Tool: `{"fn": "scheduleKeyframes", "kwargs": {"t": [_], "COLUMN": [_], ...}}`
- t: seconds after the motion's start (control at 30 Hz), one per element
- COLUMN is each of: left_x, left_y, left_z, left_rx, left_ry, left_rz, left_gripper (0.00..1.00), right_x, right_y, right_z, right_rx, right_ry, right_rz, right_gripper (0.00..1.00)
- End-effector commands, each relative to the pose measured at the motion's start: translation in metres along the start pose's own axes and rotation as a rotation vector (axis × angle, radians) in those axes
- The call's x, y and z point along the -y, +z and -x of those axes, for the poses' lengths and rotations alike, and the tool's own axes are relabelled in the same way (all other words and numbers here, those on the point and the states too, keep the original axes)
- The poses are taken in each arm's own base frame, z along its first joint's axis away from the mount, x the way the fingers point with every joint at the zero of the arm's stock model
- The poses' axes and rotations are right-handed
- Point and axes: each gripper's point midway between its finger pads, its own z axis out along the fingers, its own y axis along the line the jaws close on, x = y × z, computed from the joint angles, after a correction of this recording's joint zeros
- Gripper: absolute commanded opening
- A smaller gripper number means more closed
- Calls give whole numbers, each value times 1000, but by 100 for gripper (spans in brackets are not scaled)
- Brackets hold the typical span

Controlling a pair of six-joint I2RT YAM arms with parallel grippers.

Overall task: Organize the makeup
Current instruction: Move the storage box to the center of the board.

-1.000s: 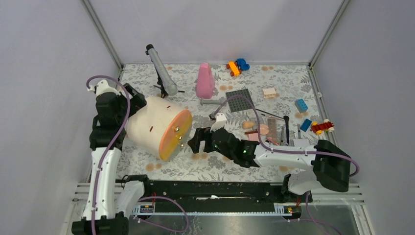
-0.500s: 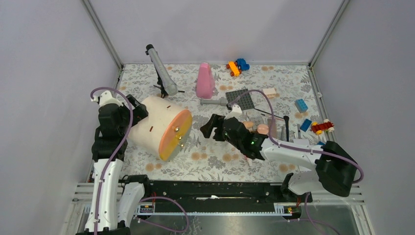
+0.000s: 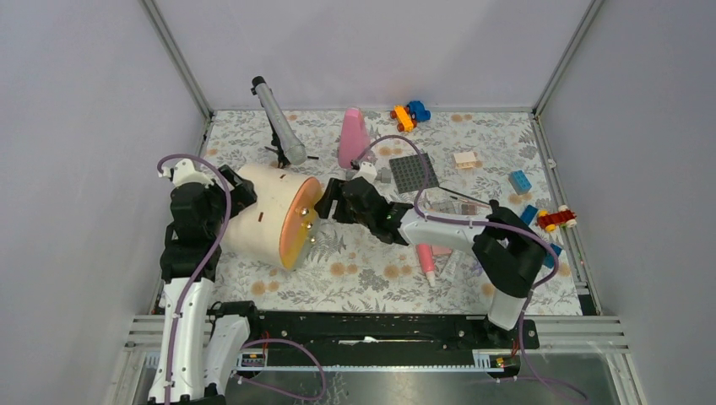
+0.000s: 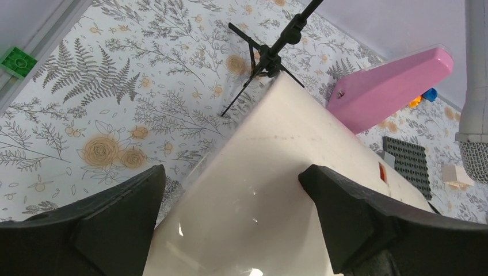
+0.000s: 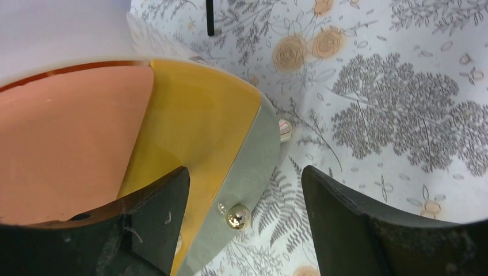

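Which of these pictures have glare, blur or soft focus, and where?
Left wrist view: glare patches on the cream cylindrical case, black fingers soft. Right wrist view: the case's orange end slightly blurred, floral tablecloth sharp. Top view: even lighting, soft shadows.

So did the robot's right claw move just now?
Yes. The right gripper swung left and away from the arm bases, from beside the makeup pile toward the round case, nearer the pink bottle.

The right arm (image 3: 456,229) hides most makeup (image 3: 427,261).
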Motion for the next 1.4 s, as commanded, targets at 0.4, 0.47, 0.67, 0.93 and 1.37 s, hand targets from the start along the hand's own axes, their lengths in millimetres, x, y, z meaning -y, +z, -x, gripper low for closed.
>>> {"fn": "scheduleKeyframes", "kwargs": {"t": [0.4,0.47,0.67,0.93,1.37], "left_x": [-2,-1,2,5,4], "left_y": [-3,-3,-3,-4,-3], "left_z": [-23,-23,-24,-25,-26], "left_rx": [-43,-44,-43,-44,-48], "left_ry": [29,28,28,30,32], "left_rz": [-11,-12,-27,-41,-39], "left_gripper": [99,99,99,99,99], "right_x": [36,42,-4,-56,-84], "right_y": [-18,-31,-57,-46,-17], "right_z": [38,40,39,48,49], "right_rx": [62,57,-5,-17,-33], "right_ry": [13,-2,-56,62,88], "right_rz": [-28,-15,221,381,422], "right_gripper": [84,84,85,87,86]}}
